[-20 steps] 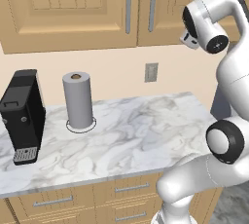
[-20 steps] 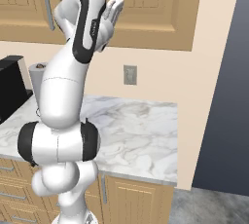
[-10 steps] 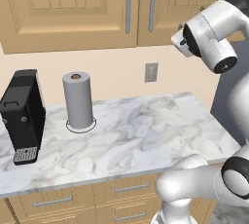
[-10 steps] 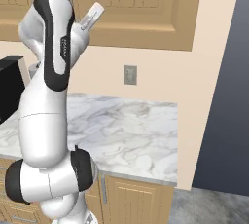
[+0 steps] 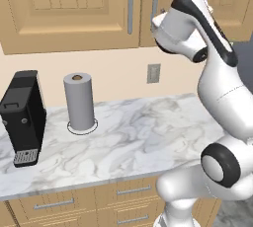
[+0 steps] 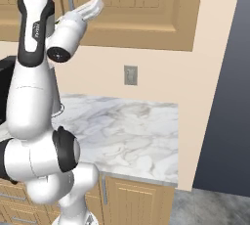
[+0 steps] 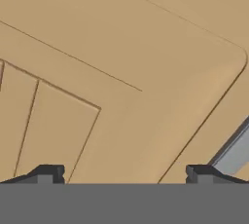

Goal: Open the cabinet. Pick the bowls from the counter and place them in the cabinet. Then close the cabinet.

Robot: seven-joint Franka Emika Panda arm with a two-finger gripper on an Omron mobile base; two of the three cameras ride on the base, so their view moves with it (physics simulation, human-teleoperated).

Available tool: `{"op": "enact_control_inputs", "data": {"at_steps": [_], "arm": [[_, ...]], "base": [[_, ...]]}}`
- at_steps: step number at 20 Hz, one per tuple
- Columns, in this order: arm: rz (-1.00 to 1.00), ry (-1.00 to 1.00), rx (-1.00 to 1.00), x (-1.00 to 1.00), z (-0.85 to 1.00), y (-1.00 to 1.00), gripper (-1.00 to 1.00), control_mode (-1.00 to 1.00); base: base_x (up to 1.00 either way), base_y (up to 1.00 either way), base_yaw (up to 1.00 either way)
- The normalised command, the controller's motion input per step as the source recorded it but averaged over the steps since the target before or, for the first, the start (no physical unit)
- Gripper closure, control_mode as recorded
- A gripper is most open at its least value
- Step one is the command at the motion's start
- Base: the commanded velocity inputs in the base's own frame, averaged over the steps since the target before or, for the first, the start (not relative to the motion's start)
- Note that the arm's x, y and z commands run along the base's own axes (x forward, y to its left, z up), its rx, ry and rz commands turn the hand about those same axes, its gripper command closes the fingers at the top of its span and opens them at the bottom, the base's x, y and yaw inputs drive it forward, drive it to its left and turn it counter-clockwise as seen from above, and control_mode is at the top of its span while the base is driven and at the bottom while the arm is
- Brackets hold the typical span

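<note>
Light-wood wall cabinet with two raised-panel doors: both doors closed, so nothing of the inside can be seen. Its two long vertical grey bar handles sit side by side at the centre seam; a handle end shows as a grey strip at the lower right of the hand view.

White marble desk with grey veins runs below it on light-wood drawers with short horizontal handles. The desk ends at a dark grey wall panel on its right side. Most of the slab in front of the arm is bare marble in both base views.

On the desk, largest first:
- black boxy coffee machine, far left, upright
- grey paper-towel roll standing on a round white base, just beside the machine, near the back wall
- grey wall outlet plate on the beige backsplash, between desk and cabinet

White arm is raised high, hand up at cabinet height by the right door. Claw points straight at the door panel, very close to the wood, left of the handle strip in the hand view. Its dark finger tips stand well apart, so the claw is spread, nothing between them. In the right base view the hand angles up toward the door face.

The arm's upper links block part of the right door and the desk's right end in the left base view.
</note>
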Motion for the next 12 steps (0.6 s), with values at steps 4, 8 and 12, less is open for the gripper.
{"op": "enact_control_inputs", "data": {"at_steps": [4, 8, 12], "arm": [[0.21, -0.12, 0.44, 0.94, -0.1, 0.95, -1.0, -1.0], [0.22, -0.11, 0.47, 0.84, -0.56, 1.0, -1.0, -1.0], [0.14, -0.1, 0.49, 0.98, -0.71, 1.0, -1.0, -1.0]], "base": [[0.0, 0.0, 0.0], [0.0, 0.0, 0.0], [0.0, 0.0, 0.0]]}}
